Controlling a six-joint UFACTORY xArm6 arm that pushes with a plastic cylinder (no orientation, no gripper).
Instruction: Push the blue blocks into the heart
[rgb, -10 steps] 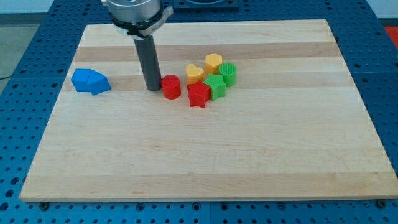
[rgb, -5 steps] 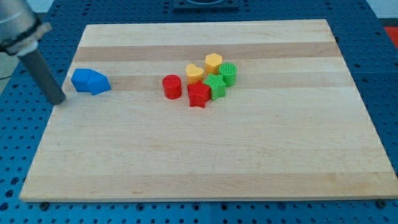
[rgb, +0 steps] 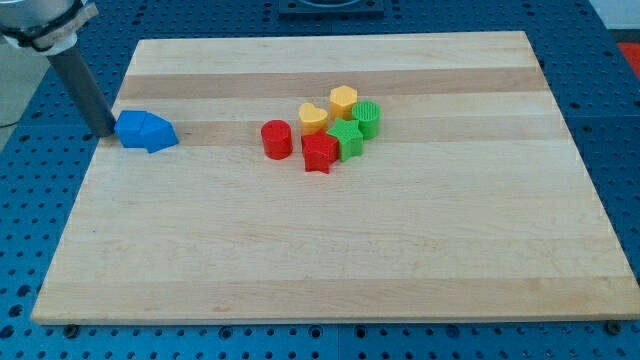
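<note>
Wooden tabletop (rgb: 330, 250) filling most of the view, resting on a blue perforated base (rgb: 30, 200). Dark rod (rgb: 85, 85) entering from the view's top-left corner, slanting down to the tabletop's left edge. My tip (rgb: 108, 132) just at the left side of the blue blocks (rgb: 146, 131), touching or very nearly touching; contact not resolvable. No pincer on this arm, only the rod, so nothing to note as open or closed. Blue blocks appearing as two pieces pressed together into one low faceted lump, seam faintly visible, individual shapes not clear, lying near the left edge of the tabletop, well apart from the main cluster. Cluster a little above centre: yellow heart (rgb: 313, 118) at its upper left, yellow hexagonal block (rgb: 344, 101) touching it on the right, green ribbed cylinder (rgb: 366, 119) at the far right. Green star-like block (rgb: 347, 139) just below the yellow pair, touching the green cylinder. Red star-like block (rgb: 320, 153) at the cluster's lower left, touching the green star-like block. Red cylinder (rgb: 276, 139) upright just left of the red star-like block, narrow gap between them, standing between the blue blocks and the yellow heart.
</note>
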